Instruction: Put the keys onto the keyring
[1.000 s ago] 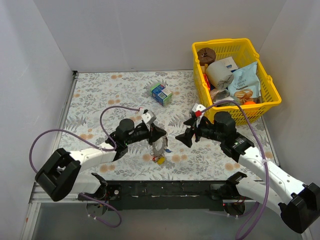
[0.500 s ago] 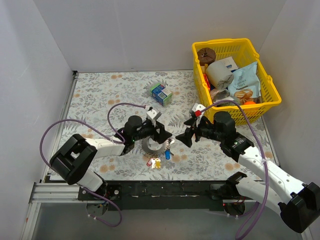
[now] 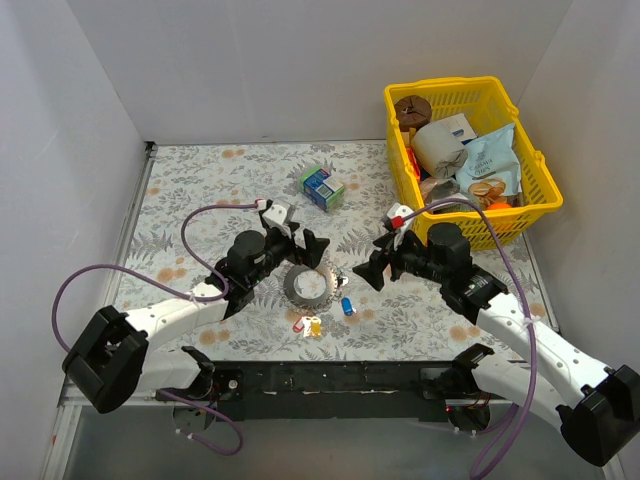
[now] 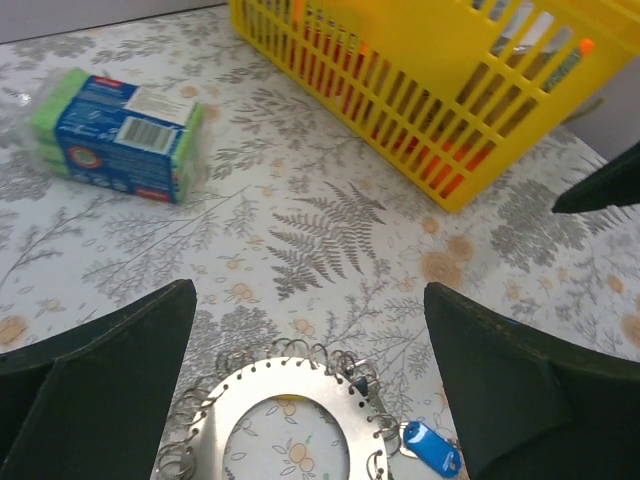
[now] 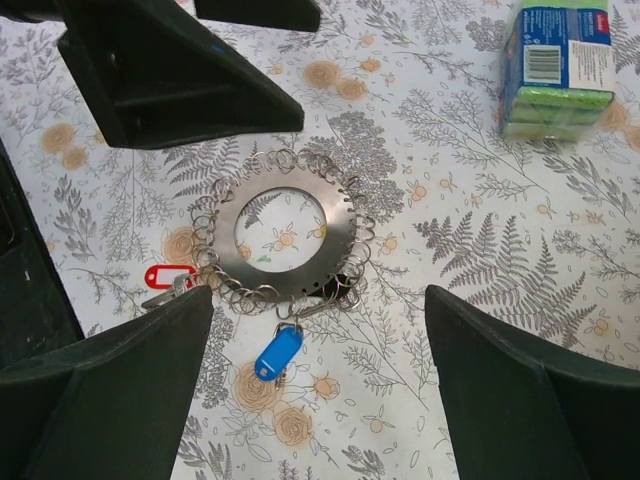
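The keyring (image 3: 307, 285) lies flat on the patterned table, a grey metal ring edged with small wire loops, also seen in the left wrist view (image 4: 215, 425) and the right wrist view (image 5: 340, 240). A blue key (image 3: 347, 306) (image 4: 430, 448) (image 5: 278, 352) rests against its rim, and a dark key (image 5: 335, 288) sits at the rim beside it. A red key (image 3: 298, 324) (image 5: 165, 275) and a yellow key (image 3: 313, 325) lie just below the ring. My left gripper (image 3: 303, 253) (image 4: 310, 300) hovers open above the ring's far side, holding nothing. My right gripper (image 3: 368, 260) (image 5: 320, 300) stands open to the ring's right, also holding nothing.
A blue-green carton (image 3: 322, 187) (image 4: 120, 125) (image 5: 557, 65) lies behind the ring. A yellow basket (image 3: 470, 95) (image 4: 400, 90) full of packets stands at the back right. White walls close in the table on three sides.
My left gripper was shut on the keyring. It has opened, let the ring drop flat on the table and drawn back. The keys now lie spread around the ring. The right arm has barely moved.
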`<state>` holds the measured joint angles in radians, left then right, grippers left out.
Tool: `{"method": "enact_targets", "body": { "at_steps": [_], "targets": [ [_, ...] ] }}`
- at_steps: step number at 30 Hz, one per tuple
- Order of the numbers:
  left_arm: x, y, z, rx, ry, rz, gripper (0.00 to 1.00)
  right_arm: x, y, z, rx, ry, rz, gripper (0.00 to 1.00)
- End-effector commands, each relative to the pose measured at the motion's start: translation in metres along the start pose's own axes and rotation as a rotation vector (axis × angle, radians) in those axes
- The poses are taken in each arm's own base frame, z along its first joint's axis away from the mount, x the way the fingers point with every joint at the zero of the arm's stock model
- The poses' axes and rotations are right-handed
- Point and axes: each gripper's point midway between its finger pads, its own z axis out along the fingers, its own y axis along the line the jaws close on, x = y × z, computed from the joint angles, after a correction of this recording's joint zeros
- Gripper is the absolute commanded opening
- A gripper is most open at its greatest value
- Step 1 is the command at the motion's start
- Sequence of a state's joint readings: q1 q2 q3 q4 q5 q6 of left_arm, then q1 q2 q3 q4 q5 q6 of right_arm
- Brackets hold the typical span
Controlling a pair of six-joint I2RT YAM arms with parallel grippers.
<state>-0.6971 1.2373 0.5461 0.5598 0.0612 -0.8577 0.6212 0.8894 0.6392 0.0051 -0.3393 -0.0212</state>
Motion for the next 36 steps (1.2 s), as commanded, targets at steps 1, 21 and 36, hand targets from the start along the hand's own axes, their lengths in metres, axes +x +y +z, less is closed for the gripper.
{"method": "enact_targets", "body": {
  "at_steps": [1,21,36],
  "targets": [
    [0.005,0.047,-0.019,-0.288,0.023,-0.061,0.98,0.003,-0.018,0.002,0.098,0.001,0.047,0.94],
    [0.029,0.101,-0.090,-0.689,0.024,-0.221,0.98,0.067,-0.107,-0.039,0.605,0.075,0.351,0.99],
    [0.009,0.104,-0.101,-0.691,-0.037,-0.163,0.98,0.052,-0.080,-0.024,0.401,0.019,0.305,0.98]
  ]
}}
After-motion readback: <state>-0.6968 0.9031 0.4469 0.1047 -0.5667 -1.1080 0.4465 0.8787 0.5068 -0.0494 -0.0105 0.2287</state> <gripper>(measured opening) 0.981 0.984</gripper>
